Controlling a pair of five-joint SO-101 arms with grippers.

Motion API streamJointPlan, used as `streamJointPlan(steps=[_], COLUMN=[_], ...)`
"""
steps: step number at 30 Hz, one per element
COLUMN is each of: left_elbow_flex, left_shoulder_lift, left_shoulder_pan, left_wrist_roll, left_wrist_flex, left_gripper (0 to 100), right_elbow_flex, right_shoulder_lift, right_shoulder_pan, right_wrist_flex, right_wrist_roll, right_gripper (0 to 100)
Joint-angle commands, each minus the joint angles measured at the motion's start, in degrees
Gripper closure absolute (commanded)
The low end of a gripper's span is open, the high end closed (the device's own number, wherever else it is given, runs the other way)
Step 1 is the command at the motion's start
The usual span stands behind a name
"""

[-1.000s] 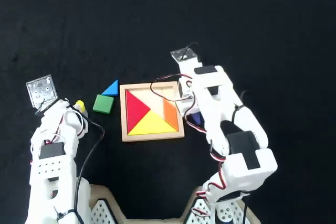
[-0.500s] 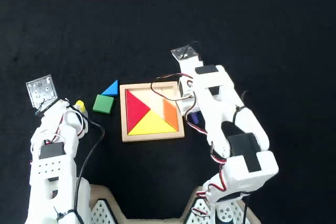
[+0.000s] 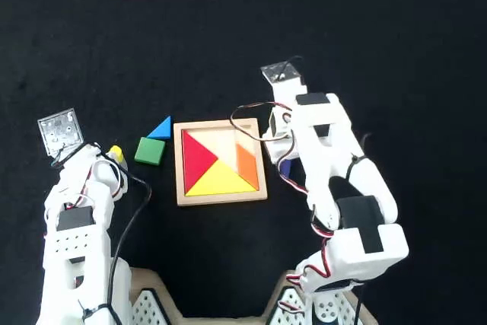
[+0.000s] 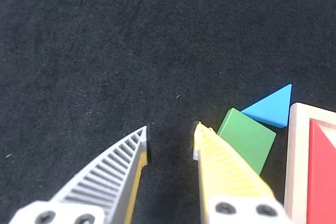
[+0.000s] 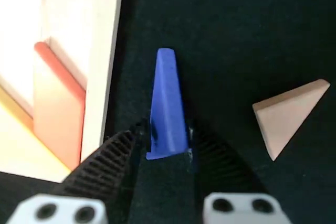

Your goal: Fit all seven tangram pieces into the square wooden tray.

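Now: fitting is partway done, by my reading; three pieces lie in the tray, four are outside it.
Tray: the square wooden tray [image 3: 179, 164] sits mid-table, holding a red triangle [image 3: 197, 159], a yellow triangle [image 3: 221, 182] and an orange piece [image 3: 246, 162]; its far part is bare wood.
Right claw: the right gripper [image 5: 165, 129] is closed narrowly on a dark blue piece [image 5: 166, 94], pinched at one end and standing on its thin edge, just outside the tray's rim on that arm's side.
Left claw: the left gripper [image 4: 170, 129] is moderately open and holds nothing, low over the table beside the green square [image 4: 247, 139].
Loose pieces: a light blue triangle [image 4: 270, 109] touches the green square's far corner, near the tray's rim; a pink triangle [image 5: 291, 114] lies near the dark blue piece.
Risk, rim: the piece could catch on the raised rim and twist in its end-only grip.
Risk, seating: released edge-on, it may topple onto the orange piece instead of lying flat.
Risk, cable: the right arm's cable [image 3: 245, 114] loops over the tray and might drag placed pieces.
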Motion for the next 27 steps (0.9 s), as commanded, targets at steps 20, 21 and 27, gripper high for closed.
streamJointPlan(steps=[20, 21, 27], left_elbow_flex=[-0.4, -0.4, -0.4], left_shoulder_lift=[-0.97, -0.97, -0.97], left_shoulder_pan=[0.75, 0.75, 0.84], left_wrist_roll=[0.09, 0.09, 0.09], left_wrist_flex=[-0.97, -0.97, -0.97], left_gripper=[84, 84, 84], right_elbow_flex=[-6.37, -6.46, -6.46], right_shoulder_lift=[-3.21, -3.21, -2.86], right_shoulder_pan=[1.32, 1.32, 1.41], right_wrist_flex=[3.16, 3.16, 2.99], right_wrist_roll=[1.14, 1.14, 1.14], right_gripper=[89.0, 90.8, 98.2])
